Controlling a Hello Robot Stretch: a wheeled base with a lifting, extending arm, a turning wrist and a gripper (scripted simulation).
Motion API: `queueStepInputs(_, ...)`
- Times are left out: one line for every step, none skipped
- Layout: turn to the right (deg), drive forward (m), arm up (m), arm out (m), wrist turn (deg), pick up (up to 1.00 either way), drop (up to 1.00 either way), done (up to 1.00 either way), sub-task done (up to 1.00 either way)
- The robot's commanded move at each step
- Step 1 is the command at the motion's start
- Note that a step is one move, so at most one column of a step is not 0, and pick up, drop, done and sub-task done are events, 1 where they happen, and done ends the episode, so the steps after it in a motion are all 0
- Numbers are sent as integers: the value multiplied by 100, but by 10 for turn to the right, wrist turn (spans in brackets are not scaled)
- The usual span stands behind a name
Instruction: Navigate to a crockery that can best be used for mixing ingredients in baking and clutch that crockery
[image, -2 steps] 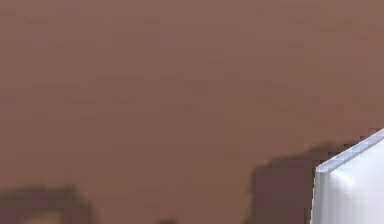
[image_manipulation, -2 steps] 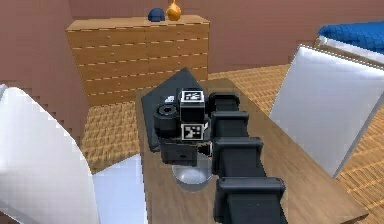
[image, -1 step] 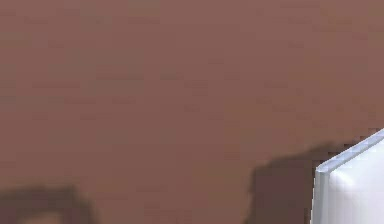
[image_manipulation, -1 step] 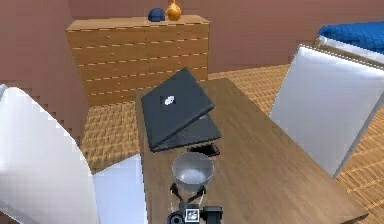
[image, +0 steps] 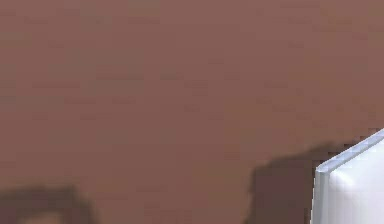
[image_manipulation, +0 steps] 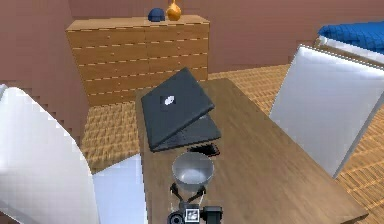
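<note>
Arm side view: a shiny grey bowl (image_manipulation: 192, 170) stands on the table (image_manipulation: 250, 150) near the jaws, whether held I cannot tell.

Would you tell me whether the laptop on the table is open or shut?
Partly open: the laptop has its lid raised at a slant above its base.

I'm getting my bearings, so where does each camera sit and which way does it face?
Forward view: on the robot, looking ahead and slightly down at a brown wall, the corner of a white chair at its right edge.
Arm side view: on the robot's body, looking out sideways over a table with a laptop and grey bowl; the gripper shows at the bottom edge.
Shared: probably that white chair, at the arm side view's left.
</note>
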Motion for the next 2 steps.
queueStepInputs(0,0,10,0,0,0,0,0,0)
queueStepInputs(0,0,0,0,0,0,0,100,0)
